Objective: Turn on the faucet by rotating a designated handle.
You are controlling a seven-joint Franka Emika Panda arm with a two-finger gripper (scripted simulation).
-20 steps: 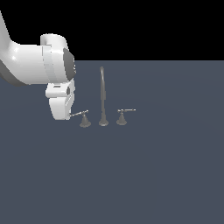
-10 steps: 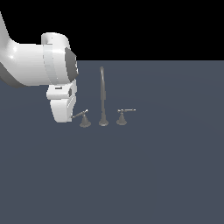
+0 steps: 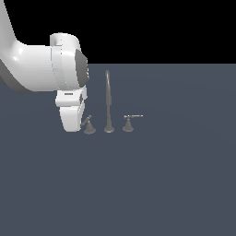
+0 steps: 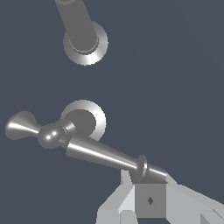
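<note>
The faucet is a dull-grey three-piece set, with a tall gooseneck spout (image 3: 108, 99) between two short lever handles. The handle (image 3: 88, 124) at the exterior view's left has its thin bar angled down toward my white hand. My gripper (image 3: 81, 123) sits right against that bar. In the wrist view the handle's bar (image 4: 103, 155) runs from its flared base (image 4: 89, 118) down to my gripper (image 4: 151, 192). The grey fingertips are together and touch the bar's collared end, with nothing held between them. The spout's base (image 4: 85, 41) lies beyond.
The twin handle (image 3: 128, 122) stands on the other side of the spout, its bar pointing to the exterior view's right. The set rests on a flat dark blue-grey surface (image 3: 161, 184). My white arm (image 3: 41, 69) fills the exterior view's upper left.
The handle's bar has swung from pointing to the exterior view's left to a steeper, shorter-looking angle. My gripper has shifted slightly rightward, staying against it.
</note>
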